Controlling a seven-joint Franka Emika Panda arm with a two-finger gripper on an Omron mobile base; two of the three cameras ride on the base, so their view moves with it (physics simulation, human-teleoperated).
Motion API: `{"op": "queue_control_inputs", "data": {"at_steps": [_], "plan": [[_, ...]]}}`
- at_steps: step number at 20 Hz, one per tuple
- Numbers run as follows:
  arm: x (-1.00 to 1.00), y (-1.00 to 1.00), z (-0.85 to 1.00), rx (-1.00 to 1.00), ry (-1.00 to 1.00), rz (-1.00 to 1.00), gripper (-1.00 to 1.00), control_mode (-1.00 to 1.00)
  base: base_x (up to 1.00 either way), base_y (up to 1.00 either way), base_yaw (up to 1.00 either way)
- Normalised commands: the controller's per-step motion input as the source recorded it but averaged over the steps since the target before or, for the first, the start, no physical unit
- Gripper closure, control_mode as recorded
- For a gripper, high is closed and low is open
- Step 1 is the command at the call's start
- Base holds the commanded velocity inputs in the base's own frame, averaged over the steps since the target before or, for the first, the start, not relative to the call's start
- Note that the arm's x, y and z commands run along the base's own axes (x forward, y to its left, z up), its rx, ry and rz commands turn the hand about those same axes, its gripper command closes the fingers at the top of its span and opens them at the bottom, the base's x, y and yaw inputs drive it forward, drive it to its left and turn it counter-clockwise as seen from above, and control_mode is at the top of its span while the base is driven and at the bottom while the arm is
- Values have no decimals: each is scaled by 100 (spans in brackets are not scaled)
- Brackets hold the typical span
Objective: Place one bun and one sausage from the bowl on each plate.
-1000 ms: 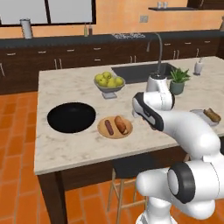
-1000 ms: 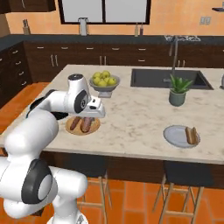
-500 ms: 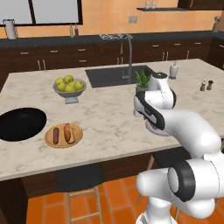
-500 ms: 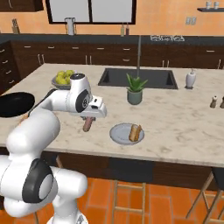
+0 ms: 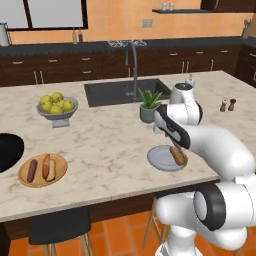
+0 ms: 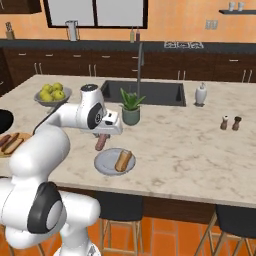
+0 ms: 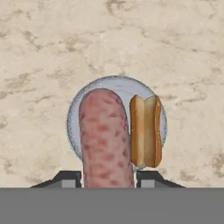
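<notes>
The tool (image 7: 106,179) is pinching a sausage (image 7: 106,139) above the grey plate (image 7: 87,105), near the counter's (image 7: 43,48) front edge, beside its bun (image 7: 146,131).

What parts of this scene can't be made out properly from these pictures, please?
- Black bowl: cut off by the left edge of the left base view; contents unseen.
- Grey plate: in the hand view, the held sausage covers its left half.
- Fingers: only the tips show, at the bottom of the hand view.

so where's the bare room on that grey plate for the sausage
The grey plate is bare on the half beside the bun, under the sausage held in the gripper. The bun's half is taken.
</notes>
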Motion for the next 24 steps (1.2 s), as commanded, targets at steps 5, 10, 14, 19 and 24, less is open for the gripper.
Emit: {"op": "queue_control_inputs", "data": {"at_steps": [5,10,14,19,24], "plan": [[12,0,-3,0,0,0,100,-100,32,0,0],[89,7,-26,1,1,0,100,-100,0,0,0],[40,0,-56,0,7,2,100,-100,0,0,0],[4,4,-59,0,4,0,100,-100,0,0,0],[-70,-8,-21,2,3,0,100,-100,0,0,0]]}}
